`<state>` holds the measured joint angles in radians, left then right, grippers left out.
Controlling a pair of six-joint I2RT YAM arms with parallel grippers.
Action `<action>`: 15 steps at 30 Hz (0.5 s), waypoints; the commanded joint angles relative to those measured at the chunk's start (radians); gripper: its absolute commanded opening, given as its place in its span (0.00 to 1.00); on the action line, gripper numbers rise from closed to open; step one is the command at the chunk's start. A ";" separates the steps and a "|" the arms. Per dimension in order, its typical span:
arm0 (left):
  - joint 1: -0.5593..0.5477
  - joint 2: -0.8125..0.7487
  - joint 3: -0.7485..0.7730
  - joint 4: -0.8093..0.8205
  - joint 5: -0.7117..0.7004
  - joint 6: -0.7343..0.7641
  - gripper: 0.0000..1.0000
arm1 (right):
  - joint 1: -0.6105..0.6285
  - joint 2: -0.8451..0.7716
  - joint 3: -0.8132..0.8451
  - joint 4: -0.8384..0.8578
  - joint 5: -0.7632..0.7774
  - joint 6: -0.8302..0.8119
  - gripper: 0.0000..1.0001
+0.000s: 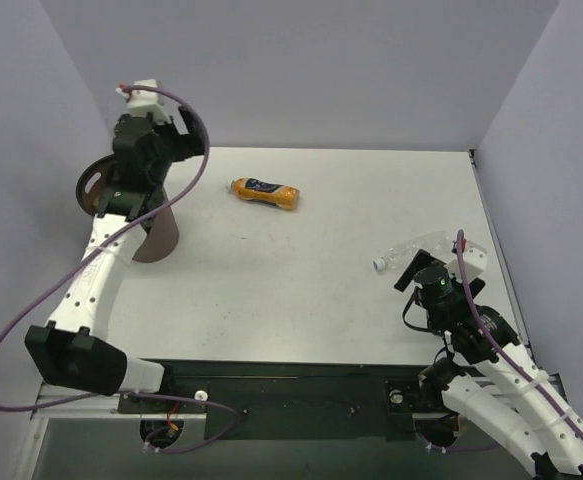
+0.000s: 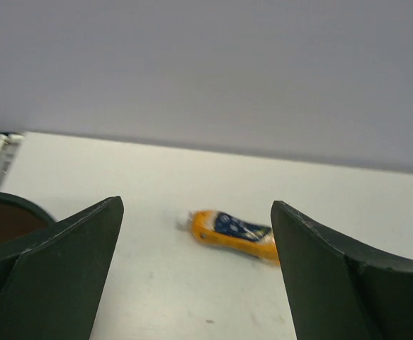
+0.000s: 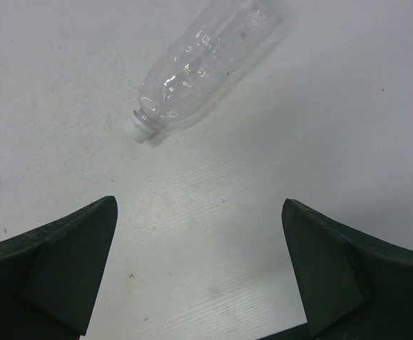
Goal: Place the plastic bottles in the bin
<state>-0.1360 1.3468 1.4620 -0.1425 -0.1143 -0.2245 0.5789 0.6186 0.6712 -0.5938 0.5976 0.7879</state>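
An orange bottle (image 1: 265, 193) with a dark blue label lies on its side at the back middle of the table; it also shows in the left wrist view (image 2: 234, 235), beyond the open fingers. A clear bottle (image 1: 417, 250) lies at the right, cap pointing left; in the right wrist view it (image 3: 202, 64) lies ahead of the open fingers. The dark brown bin (image 1: 156, 235) stands at the left, mostly hidden by the left arm; its rim shows in the left wrist view (image 2: 8, 202). My left gripper (image 1: 186, 130) is open and empty above the bin. My right gripper (image 1: 414, 272) is open and empty just short of the clear bottle.
Grey walls close the table at the back, left and right. The table's right edge (image 1: 491, 230) runs close to the clear bottle. A purple cable (image 1: 31, 310) loops off the left arm.
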 commanded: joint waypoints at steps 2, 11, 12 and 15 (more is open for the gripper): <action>-0.180 0.164 0.064 -0.199 -0.085 -0.114 0.97 | 0.009 -0.016 0.002 0.003 0.018 0.008 0.94; -0.315 0.449 0.127 -0.168 -0.156 -0.495 0.97 | 0.007 -0.022 0.013 -0.026 0.036 -0.003 0.94; -0.320 0.489 0.133 -0.155 -0.154 -0.550 0.97 | 0.007 -0.025 0.014 -0.035 0.037 -0.001 0.95; -0.330 0.555 0.136 -0.099 -0.191 -0.668 0.97 | 0.007 -0.048 0.021 -0.060 0.050 -0.004 0.94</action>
<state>-0.4530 1.8534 1.5345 -0.3401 -0.2371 -0.6769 0.5789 0.5980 0.6712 -0.6018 0.5987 0.7853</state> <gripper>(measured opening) 0.972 0.945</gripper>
